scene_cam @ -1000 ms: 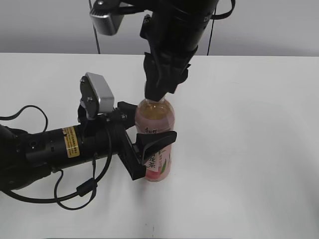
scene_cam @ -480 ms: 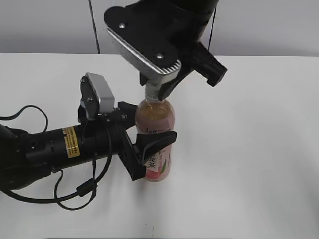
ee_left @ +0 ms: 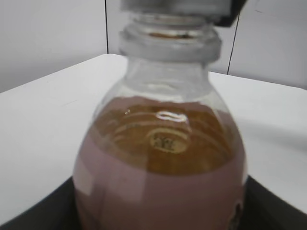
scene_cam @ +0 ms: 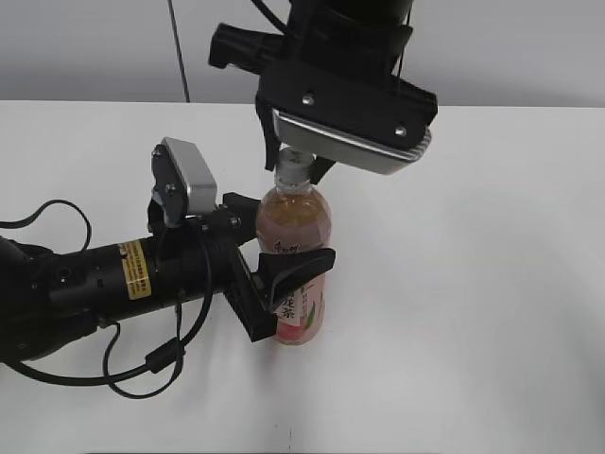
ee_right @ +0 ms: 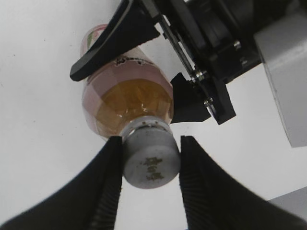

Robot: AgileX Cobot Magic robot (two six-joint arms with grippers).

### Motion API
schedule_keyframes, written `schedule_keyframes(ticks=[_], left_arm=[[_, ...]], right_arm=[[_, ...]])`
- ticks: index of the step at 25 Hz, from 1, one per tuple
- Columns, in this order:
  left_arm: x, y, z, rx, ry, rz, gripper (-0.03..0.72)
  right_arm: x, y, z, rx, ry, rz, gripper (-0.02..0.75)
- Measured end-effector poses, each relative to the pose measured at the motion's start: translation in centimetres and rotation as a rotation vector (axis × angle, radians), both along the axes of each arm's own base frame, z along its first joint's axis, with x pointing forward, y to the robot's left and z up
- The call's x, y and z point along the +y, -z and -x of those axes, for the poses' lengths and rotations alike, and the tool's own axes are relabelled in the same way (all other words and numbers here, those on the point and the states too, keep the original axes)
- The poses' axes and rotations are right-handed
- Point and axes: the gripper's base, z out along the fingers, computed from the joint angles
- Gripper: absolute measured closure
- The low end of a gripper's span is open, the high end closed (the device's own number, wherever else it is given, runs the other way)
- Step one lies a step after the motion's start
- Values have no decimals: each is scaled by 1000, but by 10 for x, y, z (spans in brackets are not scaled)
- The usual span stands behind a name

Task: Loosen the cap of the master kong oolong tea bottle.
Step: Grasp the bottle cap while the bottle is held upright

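The master kong oolong tea bottle stands upright on the white table, with pale amber tea and a pink-and-white label. My left gripper is shut on its body from the left. In the left wrist view the bottle fills the frame between the dark fingers. The white cap sits on the neck. My right gripper comes down from above. In the right wrist view its two black fingers are shut on the cap, above the bottle.
The white table stretches around the bottle. The left arm's black body and cables are held up over the table at the left. A grey wall stands behind the table's far edge.
The right wrist has turned around the cap, so its silver camera block has swung from the left front to the right. The bottle and the left arm have stayed in place.
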Motion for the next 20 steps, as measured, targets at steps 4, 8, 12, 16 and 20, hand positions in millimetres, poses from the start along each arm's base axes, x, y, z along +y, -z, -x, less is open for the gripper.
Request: schedule_keyframes(ticks=[4, 8, 12, 16, 20], left_arm=[[0, 0, 0, 1, 0, 1, 240], [0, 0, 0, 3, -1, 0, 240], [0, 0, 0, 4, -3, 1, 240], [0, 0, 0, 6, -4, 2, 240], [0, 0, 0, 6, -4, 2, 241]], right_arm=[[0, 0, 0, -41, -108, 14, 465], [-1, 0, -1, -80, -198, 35, 465], [-2, 0, -2, -124, -292, 59, 465], [-1, 0, -2, -151, -368, 69, 465], [-1, 0, -2, -168, -422, 77, 465]])
